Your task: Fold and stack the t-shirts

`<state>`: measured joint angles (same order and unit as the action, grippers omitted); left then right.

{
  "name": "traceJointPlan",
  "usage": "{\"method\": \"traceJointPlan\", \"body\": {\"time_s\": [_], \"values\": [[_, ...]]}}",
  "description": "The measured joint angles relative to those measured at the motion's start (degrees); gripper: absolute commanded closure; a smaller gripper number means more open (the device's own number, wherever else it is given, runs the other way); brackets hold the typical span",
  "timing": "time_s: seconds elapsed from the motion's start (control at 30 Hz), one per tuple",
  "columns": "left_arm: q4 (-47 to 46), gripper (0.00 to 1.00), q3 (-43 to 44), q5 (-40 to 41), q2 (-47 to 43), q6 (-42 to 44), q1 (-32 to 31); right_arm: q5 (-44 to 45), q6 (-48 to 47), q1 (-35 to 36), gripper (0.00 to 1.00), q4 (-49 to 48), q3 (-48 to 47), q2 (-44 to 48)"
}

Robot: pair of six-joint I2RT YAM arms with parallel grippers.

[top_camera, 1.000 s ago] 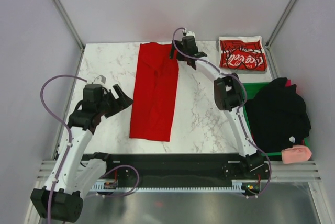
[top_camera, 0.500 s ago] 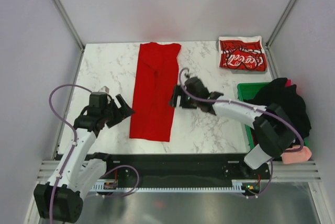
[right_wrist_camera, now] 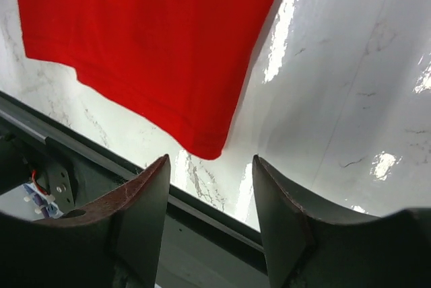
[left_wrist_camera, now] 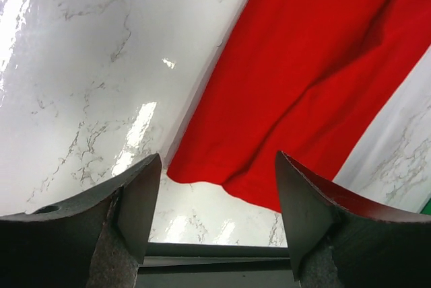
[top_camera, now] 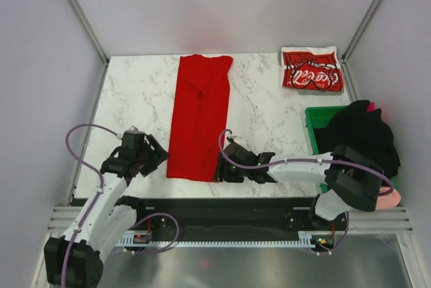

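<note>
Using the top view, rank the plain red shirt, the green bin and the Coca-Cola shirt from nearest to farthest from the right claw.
From the right claw:
1. Plain red shirt: its near right corner lies beside the claw.
2. Green bin: farther off to the right.
3. Coca-Cola shirt: folded at the far right corner.

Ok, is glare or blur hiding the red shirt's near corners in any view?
Left wrist: glare patches on the marble table sit beside the plain red t-shirt, whose corner reads sharp. Right wrist: a bright streak runs along the shirt's edge, corner clear. Top external: even light, no glare on the cloth.
</note>
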<state>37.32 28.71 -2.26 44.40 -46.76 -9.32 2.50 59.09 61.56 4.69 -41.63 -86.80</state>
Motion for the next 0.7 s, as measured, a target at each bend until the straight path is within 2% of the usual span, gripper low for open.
{"method": "traceJointPlan", "body": {"time_s": [0.1,0.23,0.27,0.3,0.47,0.7], "values": [[-0.8,0.25,-1.8,1.6,-0.2,-1.7,-1.5,0.4,0.8,0.2,0.44,-0.5,0.0,-1.7],[-1.5,0.27,-5.0,3.0,-0.7,-3.2,-2.7,0.4,1.4,0.4,0.57,-2.9,-0.1,-3.9],[-1.5,0.33,-5.6,3.4,-0.8,-3.5,-2.9,0.5,1.5,0.4,0.67,-3.5,-0.1,-4.3],[-1.5,0.37,-6.0,3.7,-1.0,-3.8,-3.1,0.6,1.4,0.5,0.71,-4.1,-0.1,-4.7],[-2.4,0.42,-6.8,4.8,-1.0,-4.5,-4.2,0.9,1.7,0.5,0.94,-4.9,-0.7,-6.6],[-4.5,0.52,-10.4,5.4,-1.4,-6.1,-7.8,1.0,1.7,0.2,1.0,-4.9,-1.2,-7.1]]}}
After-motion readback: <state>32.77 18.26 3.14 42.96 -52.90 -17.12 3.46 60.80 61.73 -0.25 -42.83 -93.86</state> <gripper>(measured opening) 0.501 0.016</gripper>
